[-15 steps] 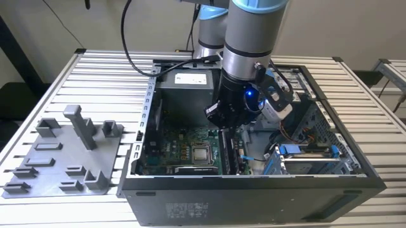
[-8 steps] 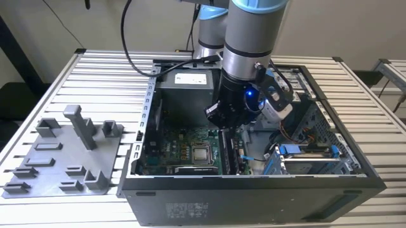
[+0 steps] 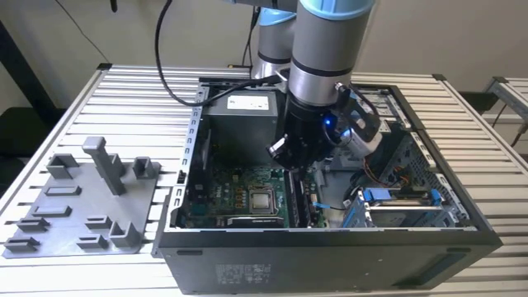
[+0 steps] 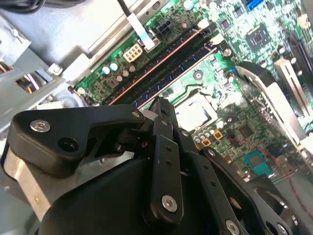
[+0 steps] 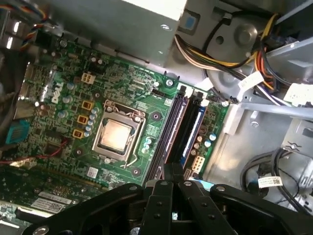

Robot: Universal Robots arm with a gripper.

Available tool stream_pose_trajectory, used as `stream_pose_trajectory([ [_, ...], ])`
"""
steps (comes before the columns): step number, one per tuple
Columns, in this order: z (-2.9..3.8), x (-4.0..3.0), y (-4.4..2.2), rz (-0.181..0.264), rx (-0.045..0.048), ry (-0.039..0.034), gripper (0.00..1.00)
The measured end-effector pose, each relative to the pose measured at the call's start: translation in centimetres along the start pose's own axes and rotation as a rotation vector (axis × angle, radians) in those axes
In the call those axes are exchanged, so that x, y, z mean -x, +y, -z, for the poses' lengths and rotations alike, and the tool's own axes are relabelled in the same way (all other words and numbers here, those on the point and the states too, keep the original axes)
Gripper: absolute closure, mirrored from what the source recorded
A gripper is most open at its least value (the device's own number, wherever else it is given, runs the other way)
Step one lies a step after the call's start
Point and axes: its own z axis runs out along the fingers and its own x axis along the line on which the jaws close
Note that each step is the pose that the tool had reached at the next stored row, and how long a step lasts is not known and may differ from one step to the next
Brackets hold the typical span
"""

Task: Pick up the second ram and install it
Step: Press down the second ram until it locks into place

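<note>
- The gripper (image 3: 290, 162) hangs inside the open computer case (image 3: 462, 204), above the motherboard (image 5: 122, 103) memory slots (image 5: 178, 129).
- Its fingers (image 5: 172, 178) look pressed together.
- The second ram (image 3: 298, 201) appears seated in a slot, just below them.
- The grey tray (image 3: 74, 210) sits near the tabletop's edge.

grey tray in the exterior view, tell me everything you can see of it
The flat grey plastic tray lies level on the white slatted metal table, at the exterior view's left of the open black computer case. One tall post and several low blocks and brackets stand up from it. No part sits in its holders.
</note>
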Motion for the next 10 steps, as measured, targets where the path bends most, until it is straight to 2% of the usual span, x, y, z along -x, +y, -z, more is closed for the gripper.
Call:
stream_pose_trajectory([
  [5, -0.36, -0.01, 0.0, 0.091, 0.0023, -0.0017, 0.89],
  [10, -0.38, -0.01, 0.01, 0.179, 0.0046, -0.0041, 0.89],
])
